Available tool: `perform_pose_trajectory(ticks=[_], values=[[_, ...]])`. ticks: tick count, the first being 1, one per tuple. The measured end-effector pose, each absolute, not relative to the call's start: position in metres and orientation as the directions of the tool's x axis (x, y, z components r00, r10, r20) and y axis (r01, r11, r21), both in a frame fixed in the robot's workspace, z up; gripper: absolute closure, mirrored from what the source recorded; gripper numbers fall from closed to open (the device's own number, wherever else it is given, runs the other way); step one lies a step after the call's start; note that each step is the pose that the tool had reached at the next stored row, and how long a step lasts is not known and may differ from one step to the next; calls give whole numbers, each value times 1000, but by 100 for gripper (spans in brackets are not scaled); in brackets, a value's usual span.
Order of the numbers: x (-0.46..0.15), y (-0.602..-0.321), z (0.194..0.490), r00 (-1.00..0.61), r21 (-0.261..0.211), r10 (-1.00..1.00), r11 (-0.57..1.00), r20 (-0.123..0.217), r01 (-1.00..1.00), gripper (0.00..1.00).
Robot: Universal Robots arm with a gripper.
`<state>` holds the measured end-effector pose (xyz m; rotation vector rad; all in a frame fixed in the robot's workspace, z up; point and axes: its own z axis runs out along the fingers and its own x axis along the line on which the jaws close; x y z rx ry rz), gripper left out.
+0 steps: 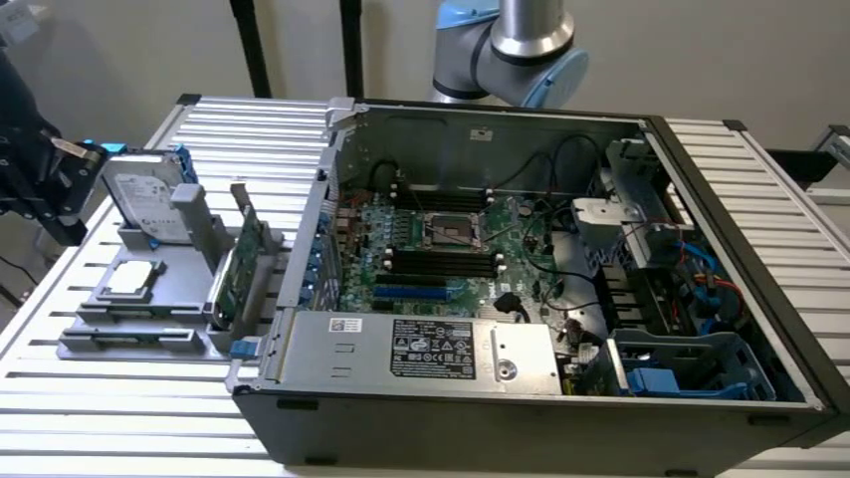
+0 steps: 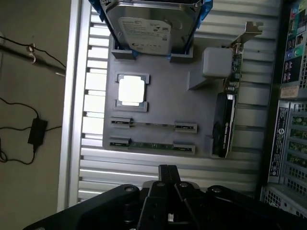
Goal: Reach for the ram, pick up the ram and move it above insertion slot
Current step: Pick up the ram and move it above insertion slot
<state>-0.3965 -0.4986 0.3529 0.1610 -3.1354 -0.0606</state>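
Note:
Two rams lie edge-up in the front holders of a grey fixture (image 2: 163, 103). The nearer ram (image 2: 151, 144) is a thin green strip, and a second one (image 2: 153, 124) sits just behind it. My gripper (image 2: 168, 173) hangs above the slatted table a short way from the nearer ram, its two black fingers pressed together with nothing between them. In the exterior view the gripper (image 1: 54, 184) is a black block at the far left, beside the fixture (image 1: 139, 299). The dark memory slots (image 1: 439, 262) lie on the motherboard inside the open case.
On the fixture stand a silver hard drive in a blue frame (image 2: 146, 28), a square processor (image 2: 131, 90) and a wider expansion card (image 2: 225, 115). The open computer case (image 1: 558, 299) fills the exterior view's right. Cables (image 2: 29, 129) lie on the floor beyond the table's edge.

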Motion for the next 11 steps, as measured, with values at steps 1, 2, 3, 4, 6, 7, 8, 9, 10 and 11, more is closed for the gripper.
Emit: perform_pose_trajectory(ticks=[1, 2, 3, 4, 6, 7, 8, 9, 10, 11], values=[[-397, -499, 353, -993, 39, -121, 992, -1, -121, 89], [-397, -499, 353, -991, 39, -137, 990, -1, -137, 89], [-397, -499, 353, -988, 39, -156, 987, -1, -156, 89], [-396, -499, 353, -985, 39, -174, 984, -1, -174, 89], [-396, -499, 352, -978, 39, -209, 977, 0, -209, 89], [-396, -499, 352, -974, 39, -227, 973, 0, -227, 89], [-396, -499, 352, -970, 39, -245, 969, 0, -244, 89], [-396, -499, 352, -965, 39, -262, 964, 0, -262, 89], [-396, -499, 352, -960, 39, -281, 959, 0, -281, 89], [-396, -499, 352, -955, 39, -297, 954, 0, -297, 89]])
